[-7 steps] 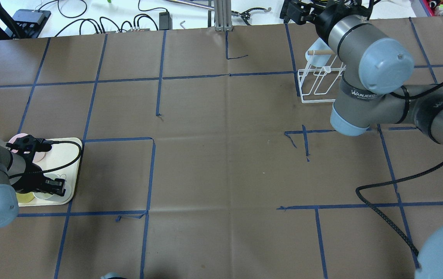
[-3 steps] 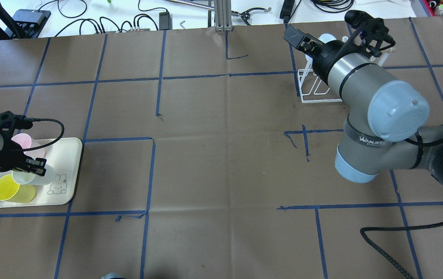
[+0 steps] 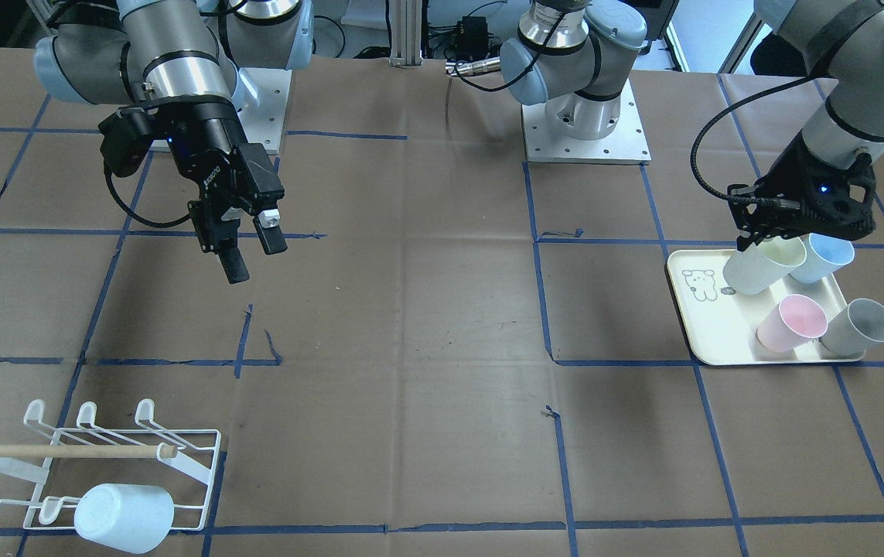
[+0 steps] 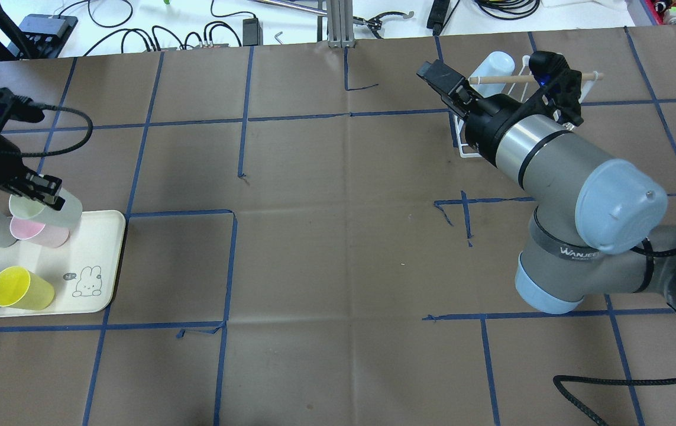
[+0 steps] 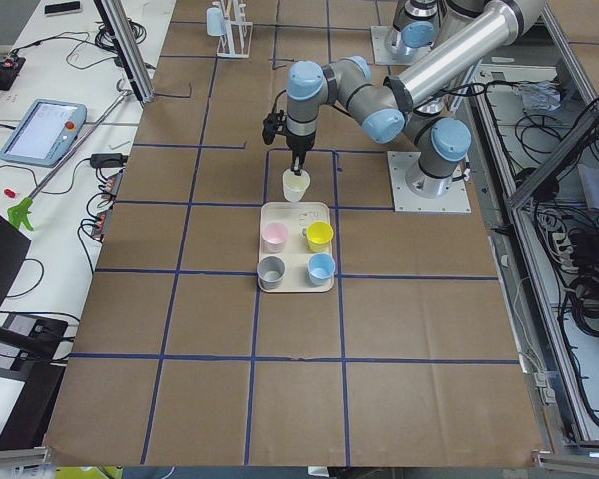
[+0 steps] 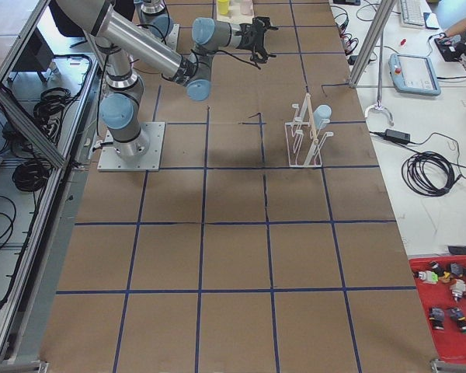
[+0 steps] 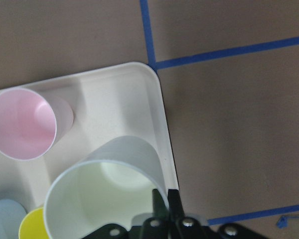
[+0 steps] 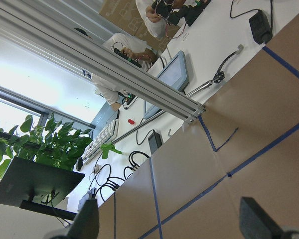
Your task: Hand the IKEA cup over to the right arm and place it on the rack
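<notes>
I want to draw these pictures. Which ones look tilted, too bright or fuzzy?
Right wrist view: tilted, window glares white, right gripper looks fuzzy. Left wrist view: evenly lit, pale cup clear, left gripper cut off at the bottom edge.

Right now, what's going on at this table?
The left gripper holds a pale cup by its rim, raised over a corner of the tray. The right gripper hangs open and empty over the table, apart from the rack. A light blue cup already sits on the rack. No hand-over yet.
</notes>
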Available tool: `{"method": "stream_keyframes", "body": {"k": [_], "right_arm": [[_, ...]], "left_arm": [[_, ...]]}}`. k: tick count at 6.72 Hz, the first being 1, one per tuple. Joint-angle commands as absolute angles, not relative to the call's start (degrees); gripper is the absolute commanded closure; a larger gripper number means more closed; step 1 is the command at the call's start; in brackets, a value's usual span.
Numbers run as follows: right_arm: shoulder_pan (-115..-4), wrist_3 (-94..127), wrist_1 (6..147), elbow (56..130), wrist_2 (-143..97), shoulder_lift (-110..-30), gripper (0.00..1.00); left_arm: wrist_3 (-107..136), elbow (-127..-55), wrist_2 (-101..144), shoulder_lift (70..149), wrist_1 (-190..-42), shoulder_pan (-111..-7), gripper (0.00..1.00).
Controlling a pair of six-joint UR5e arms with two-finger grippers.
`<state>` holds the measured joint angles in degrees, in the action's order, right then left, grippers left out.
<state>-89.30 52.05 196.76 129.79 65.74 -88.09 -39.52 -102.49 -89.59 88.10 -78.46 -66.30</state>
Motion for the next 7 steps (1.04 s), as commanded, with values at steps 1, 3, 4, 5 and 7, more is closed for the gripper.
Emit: {"method": "stream_keyframes", "body": {"k": [1,3,4,5,7], "right_arm": [[-89.3,60.8,197.5,131.6,63.5,-88.2,0.00],[-89.3,70.6,197.5,131.9,63.2,-88.2,0.00],[-89.3,71.3,197.5,131.8,63.4,-87.9,0.00],[-89.3,76.2,197.1,131.9,63.1,-88.2,0.00],[-89.4,80.9,196.6,131.8,62.0,-88.1,0.00]], "left_arm": [[-35.3,-87.1,-89.4,93.8,-89.4,-74.8,1.00],[-34.7,-84.6,-74.6,95.1,-88.5,-78.1,1.00],[-35.1,-85.1,-66.3,95.0,-84.5,-78.4,1.00],[-36.8,-86.0,-57.8,95.1,-79.5,-79.0,1.00],[-37.7,-94.2,-47.7,94.6,-60.0,-81.5,1.00]]}}
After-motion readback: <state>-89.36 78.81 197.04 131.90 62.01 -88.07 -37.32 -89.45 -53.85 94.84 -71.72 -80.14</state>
